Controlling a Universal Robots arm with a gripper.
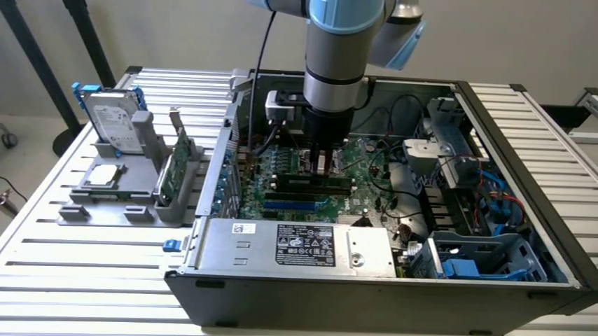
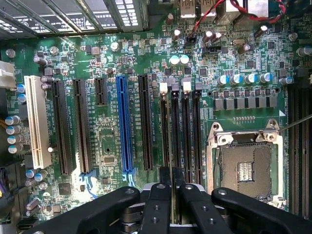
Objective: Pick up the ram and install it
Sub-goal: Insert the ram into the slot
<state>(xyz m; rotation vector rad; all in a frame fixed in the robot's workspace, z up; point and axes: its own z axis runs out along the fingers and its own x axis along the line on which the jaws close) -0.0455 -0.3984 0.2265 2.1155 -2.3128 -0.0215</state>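
Pressing down over the motherboard (image 2: 112,126), the gripper (image 2: 168,187) has its fingers closed narrow on the ram (image 2: 167,174), held edge-on above the black memory slots (image 2: 176,126); seating it well probably needs the stick parallel to one slot and pushed evenly

Exterior view: bright, even ambient light, soft shadows only. Inside the computer case (image 1: 523,175) it's dimmer, esp. under the arm (image 1: 337,70). Mild glare on the hard drive (image 1: 112,119) left of the case. Wrist view: motherboard (image 2: 107,146) evenly lit, sharp at centre w/ small glints on the capacitors (image 2: 243,79); gripper (image 2: 165,204) nearest the lens is slightly soft, dark.
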